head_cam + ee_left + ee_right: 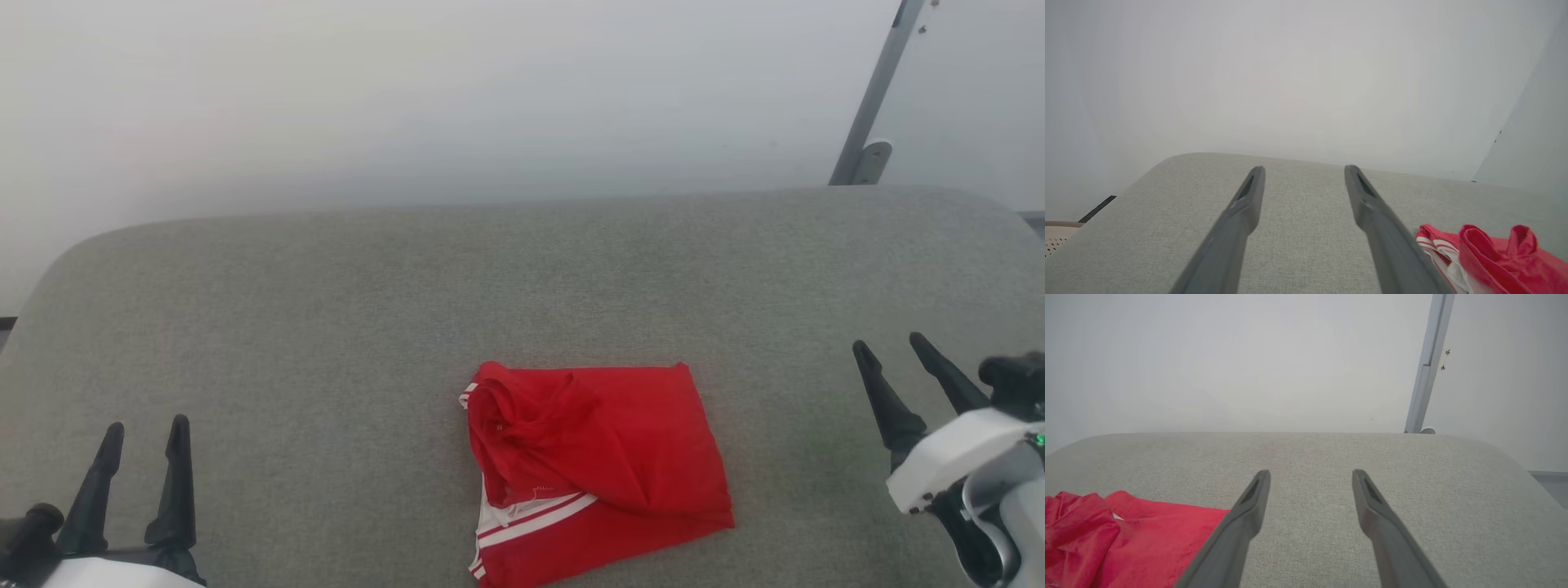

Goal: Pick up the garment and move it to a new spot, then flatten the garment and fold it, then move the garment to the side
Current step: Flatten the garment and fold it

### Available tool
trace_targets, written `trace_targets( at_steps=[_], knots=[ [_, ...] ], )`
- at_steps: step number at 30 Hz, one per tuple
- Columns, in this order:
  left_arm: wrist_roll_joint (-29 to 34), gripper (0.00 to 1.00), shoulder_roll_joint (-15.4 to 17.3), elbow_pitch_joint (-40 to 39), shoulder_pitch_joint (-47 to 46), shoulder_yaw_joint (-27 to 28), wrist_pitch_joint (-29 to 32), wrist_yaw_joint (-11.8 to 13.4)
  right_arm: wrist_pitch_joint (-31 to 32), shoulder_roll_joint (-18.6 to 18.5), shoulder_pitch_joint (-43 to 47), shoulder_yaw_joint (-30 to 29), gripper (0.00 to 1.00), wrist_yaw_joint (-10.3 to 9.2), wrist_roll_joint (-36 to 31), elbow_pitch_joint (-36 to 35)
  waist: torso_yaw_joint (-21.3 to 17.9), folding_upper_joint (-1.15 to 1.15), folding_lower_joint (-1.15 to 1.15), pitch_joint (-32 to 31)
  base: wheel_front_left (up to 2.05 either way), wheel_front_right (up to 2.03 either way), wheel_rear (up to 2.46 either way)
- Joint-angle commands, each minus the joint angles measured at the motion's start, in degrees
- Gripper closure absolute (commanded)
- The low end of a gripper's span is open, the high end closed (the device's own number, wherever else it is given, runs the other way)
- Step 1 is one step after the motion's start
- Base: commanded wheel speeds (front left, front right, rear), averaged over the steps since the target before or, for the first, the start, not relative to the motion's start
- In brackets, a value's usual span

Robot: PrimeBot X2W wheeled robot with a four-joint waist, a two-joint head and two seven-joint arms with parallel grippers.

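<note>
The garment (pixel 596 465), red with white and red-and-white striped trim, lies in a compact folded bundle on the grey padded surface (pixel 326 327), near its front edge and a little right of centre. My left gripper (pixel 145 433) hovers open at the lower left, well away from the bundle, with nothing between its fingers. At the right, my right gripper (pixel 888 347) is open and empty too, apart from the cloth. The left wrist view has the garment (pixel 1494 257) at its lower right, beside the open gripper (pixel 1304 171). In the right wrist view the garment (pixel 1126 539) lies lower left of the open gripper (pixel 1310 475).
A pale wall rises behind the surface. A grey metal post (pixel 873 98) leans at the back right, also the post (pixel 1427 367) in the right wrist view. A beige perforated basket (pixel 1057 237) peeks in at the far left of the left wrist view.
</note>
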Motion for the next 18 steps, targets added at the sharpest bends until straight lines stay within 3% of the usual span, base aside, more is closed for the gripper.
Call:
trace_targets(
  at_steps=[1,10,18],
  knots=[
    [0.24,0.0,0.2,-0.08,0.47,-0.07,-0.21,-0.12,-0.62,0.51,1.14,-0.89,0.0,-0.03,-0.88,-0.51,-0.23,0.0,0.0,-0.04,0.0,0.0,0.0],
    [-0.24,0.0,0.28,0.22,0.89,-0.23,-0.21,-0.12,-1.66,3.41,6.45,-7.85,0.0,-0.03,-7.28,-4.36,-1.13,0.0,0.0,-0.01,0.0,0.0,0.0],
    [-0.46,0.0,0.35,0.1,0.81,-0.69,-0.21,-0.12,-1.66,5.52,8.93,-10.5,0.0,-0.03,-9.74,-6.92,-1.37,0.0,0.0,0.09,0.0,0.0,0.0]
  ],
)
